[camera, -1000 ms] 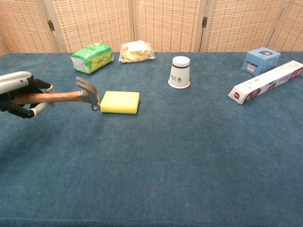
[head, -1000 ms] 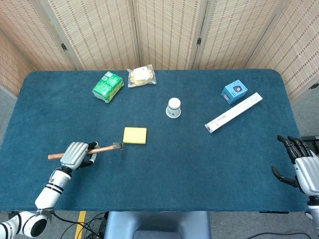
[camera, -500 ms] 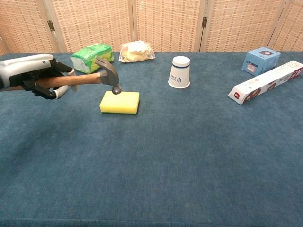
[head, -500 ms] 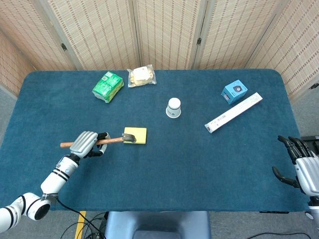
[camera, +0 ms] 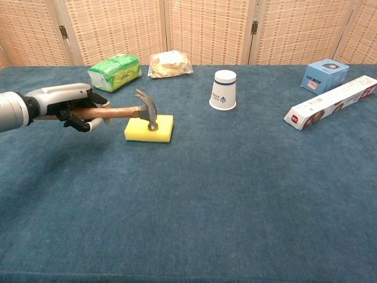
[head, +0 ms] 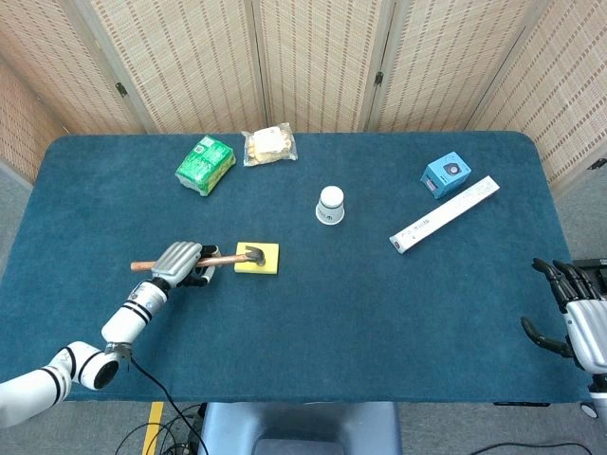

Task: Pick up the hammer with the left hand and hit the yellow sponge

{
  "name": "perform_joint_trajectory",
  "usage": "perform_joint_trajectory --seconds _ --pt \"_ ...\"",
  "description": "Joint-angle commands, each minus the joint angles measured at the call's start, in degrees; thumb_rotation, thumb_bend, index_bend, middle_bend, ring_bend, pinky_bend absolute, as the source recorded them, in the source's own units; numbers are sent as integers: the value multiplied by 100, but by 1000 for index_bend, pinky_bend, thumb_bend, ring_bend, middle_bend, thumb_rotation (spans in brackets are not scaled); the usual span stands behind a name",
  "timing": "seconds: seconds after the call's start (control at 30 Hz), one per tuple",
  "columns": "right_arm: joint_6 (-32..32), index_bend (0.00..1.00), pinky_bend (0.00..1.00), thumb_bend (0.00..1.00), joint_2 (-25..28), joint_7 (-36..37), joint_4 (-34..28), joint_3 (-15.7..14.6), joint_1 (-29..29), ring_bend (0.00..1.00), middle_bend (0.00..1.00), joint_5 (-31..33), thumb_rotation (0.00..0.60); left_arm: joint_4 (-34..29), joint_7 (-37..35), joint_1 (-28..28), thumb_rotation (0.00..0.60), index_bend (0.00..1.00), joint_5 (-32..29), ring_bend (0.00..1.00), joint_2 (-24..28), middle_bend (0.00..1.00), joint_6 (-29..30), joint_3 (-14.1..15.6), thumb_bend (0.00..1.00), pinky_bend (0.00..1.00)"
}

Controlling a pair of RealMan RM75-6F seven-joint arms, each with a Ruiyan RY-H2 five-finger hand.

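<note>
The left hand (camera: 69,106), fingers wrapped around the hammer (camera: 121,111) handle, has the head down on the yellow sponge (camera: 149,128) left of the tabletop's centre, so the blow should land squarely while the right hand (head: 580,320) rests spread at the right edge.

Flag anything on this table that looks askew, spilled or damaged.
Only the paper cup stands out: it sits upside down on the cloth. Nothing is spilled or broken. The left hand holds the hammer with its head on the yellow sponge, as intended.
</note>
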Motion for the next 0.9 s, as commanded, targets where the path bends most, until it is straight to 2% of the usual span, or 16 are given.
perform_joint_trajectory --seconds 0.03,0.27,0.6,0.9 --pt "22 0 92 251 3 10 3 -1 -17 90 175 0 600 219 56 -50 600 700 -201 643 -165 759 -168 13 720 846" --pt "66 0 92 250 -8 48 34 0 -53 90 175 6 600 -254 -342 146 600 702 -149 643 224 762 165 -79 720 846" --pt "4 0 92 251 -41 62 81 19 -8 90 175 0 600 -661 -521 462 600 707 126 647 543 768 680 104 720 846" --pt "-13 0 92 251 -57 99 125 18 -12 90 175 22 600 -221 -24 256 600 708 -299 650 220 769 188 69 720 850"
